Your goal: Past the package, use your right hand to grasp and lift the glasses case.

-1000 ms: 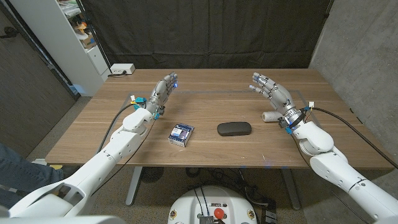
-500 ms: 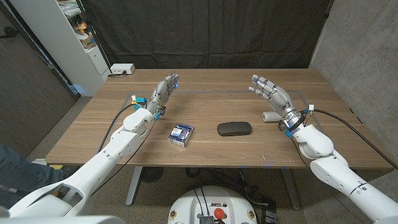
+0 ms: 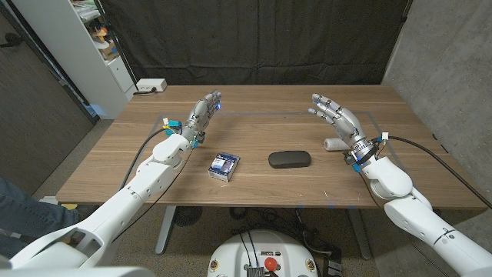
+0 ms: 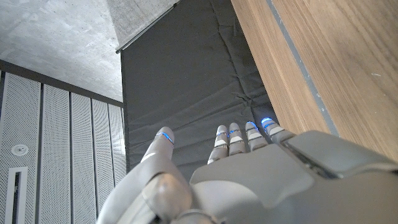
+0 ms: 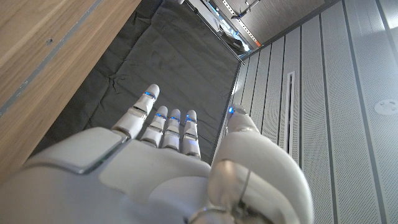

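Note:
A dark oval glasses case (image 3: pixel 289 159) lies on the wooden table (image 3: pixel 261 115) near its front middle. To its left sits a small blue and white package (image 3: pixel 224 165). My right hand (image 3: pixel 337 119) is open above the table, to the right of the case and a little farther back, with nothing in it. The right wrist view has that hand (image 5: pixel 161 168) with its fingers (image 5: pixel 168 127) stretched out toward a dark curtain. My left hand (image 3: pixel 202 114) is open too, held up behind and left of the package; the left wrist view shows the same hand (image 4: pixel 249 174).
A small white cylinder (image 3: pixel 336 144) lies on the table just under my right hand. A white box (image 3: pixel 151 85) sits at the back left corner. White shelving (image 3: pixel 96 38) stands to the left and a dark curtain (image 3: pixel 254 38) hangs behind the table.
My right hand has drifted slightly toward the front; the case, the package and my left hand have not moved.

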Robot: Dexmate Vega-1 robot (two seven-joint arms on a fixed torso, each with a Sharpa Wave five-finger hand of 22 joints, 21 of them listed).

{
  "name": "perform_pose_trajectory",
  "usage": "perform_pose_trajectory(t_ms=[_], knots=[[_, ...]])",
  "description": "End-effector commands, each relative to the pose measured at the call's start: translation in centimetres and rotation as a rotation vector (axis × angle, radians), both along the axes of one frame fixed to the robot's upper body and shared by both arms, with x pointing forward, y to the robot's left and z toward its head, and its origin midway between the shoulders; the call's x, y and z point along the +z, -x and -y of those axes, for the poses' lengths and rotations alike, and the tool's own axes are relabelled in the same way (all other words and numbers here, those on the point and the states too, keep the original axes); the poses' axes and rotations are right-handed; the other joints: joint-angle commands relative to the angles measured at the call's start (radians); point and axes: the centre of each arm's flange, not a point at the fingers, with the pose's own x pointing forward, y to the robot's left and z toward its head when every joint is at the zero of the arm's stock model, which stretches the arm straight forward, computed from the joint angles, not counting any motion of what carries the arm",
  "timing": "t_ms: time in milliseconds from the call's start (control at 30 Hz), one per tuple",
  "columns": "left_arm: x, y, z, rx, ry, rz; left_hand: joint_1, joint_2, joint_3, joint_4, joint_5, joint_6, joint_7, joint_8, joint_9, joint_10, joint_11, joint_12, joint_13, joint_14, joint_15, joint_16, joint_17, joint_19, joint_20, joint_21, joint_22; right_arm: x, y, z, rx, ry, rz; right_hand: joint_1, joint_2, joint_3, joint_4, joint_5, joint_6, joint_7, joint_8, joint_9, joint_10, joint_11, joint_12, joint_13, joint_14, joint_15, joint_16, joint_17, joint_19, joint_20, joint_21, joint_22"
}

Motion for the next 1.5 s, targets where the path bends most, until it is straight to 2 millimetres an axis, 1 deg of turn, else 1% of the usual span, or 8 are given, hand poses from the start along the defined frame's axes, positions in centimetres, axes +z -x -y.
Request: perform_pose_trajectory(t_ms=[33, 367, 1100, 1300, 1500], knots=[[-0.2, 0.1, 0.0, 0.002, -0.003, -0.008, 0.009, 0.004, -0.002, -0.005, 0.0, 0.008, 0.001, 0.002, 0.004, -0.002, -0.003, 0.004, 0.003, -0.001, 0.001, 0.006, 0.001, -0.005, 0.009, 0.004, 0.002, -0.2, 0.4, 0.0, -0.048, 0.071, 0.036, 0.012, 0.003, 0.003, -0.007, 0.004, 0.006, 0.001, 0.005, 0.003, -0.006, 0.002, -0.002, 0.002, -0.002, -0.002, -0.001, -0.001, 0.0, -0.005, -0.001, 0.005], [-0.1, 0.1, -0.4, 0.004, -0.004, -0.009, 0.009, 0.004, -0.003, -0.006, 0.0, 0.013, 0.001, 0.004, 0.004, -0.001, 0.0, 0.004, 0.003, 0.0, 0.003, 0.006, 0.001, -0.005, 0.01, 0.005, 0.002, -0.3, 0.8, -0.1, -0.057, 0.108, 0.05, 0.021, 0.006, 0.009, -0.012, 0.006, 0.006, 0.001, 0.005, 0.003, -0.008, 0.001, -0.002, 0.001, -0.001, -0.003, -0.001, -0.005, 0.0, -0.005, 0.0, 0.004], [0.3, 0.2, 0.0, -0.009, -0.034, -0.003, 0.008, 0.005, -0.005, -0.007, 0.0, 0.022, 0.0, 0.005, 0.004, 0.001, 0.003, 0.005, 0.003, 0.003, 0.007, 0.007, 0.001, -0.006, 0.017, 0.005, 0.002, -0.3, 2.0, -0.1, -0.175, 0.235, 0.156, 0.041, 0.001, 0.018, -0.026, 0.007, 0.006, -0.003, 0.003, 0.003, 0.008, 0.001, 0.006, -0.001, 0.014, -0.005, 0.004, -0.014, 0.01, -0.005, 0.003, 0.004], [0.3, 0.2, 0.1, -0.011, -0.034, -0.004, 0.007, 0.005, -0.006, -0.007, 0.0, 0.029, -0.002, 0.007, 0.004, 0.003, 0.002, 0.006, 0.003, 0.006, 0.007, 0.008, 0.001, -0.006, 0.018, 0.006, 0.003, -0.3, 2.4, -0.2, -0.192, 0.26, 0.172, 0.046, 0.0, 0.021, -0.028, 0.007, 0.007, -0.008, 0.004, 0.003, 0.016, -0.006, 0.009, -0.001, 0.019, -0.006, 0.006, -0.017, 0.011, -0.005, 0.003, 0.004], [0.4, 0.2, 0.2, -0.01, -0.036, -0.003, 0.007, 0.006, -0.007, -0.008, 0.0, 0.036, -0.001, 0.009, 0.004, 0.004, 0.003, 0.006, 0.003, 0.006, 0.007, 0.008, 0.001, -0.006, 0.019, 0.006, 0.003, -0.2, 2.6, -0.2, -0.212, 0.297, 0.193, 0.05, -0.002, 0.023, -0.03, 0.007, 0.007, -0.008, 0.003, 0.003, 0.022, -0.004, 0.011, -0.002, 0.024, -0.01, 0.007, -0.018, 0.014, -0.004, 0.004, 0.004]])
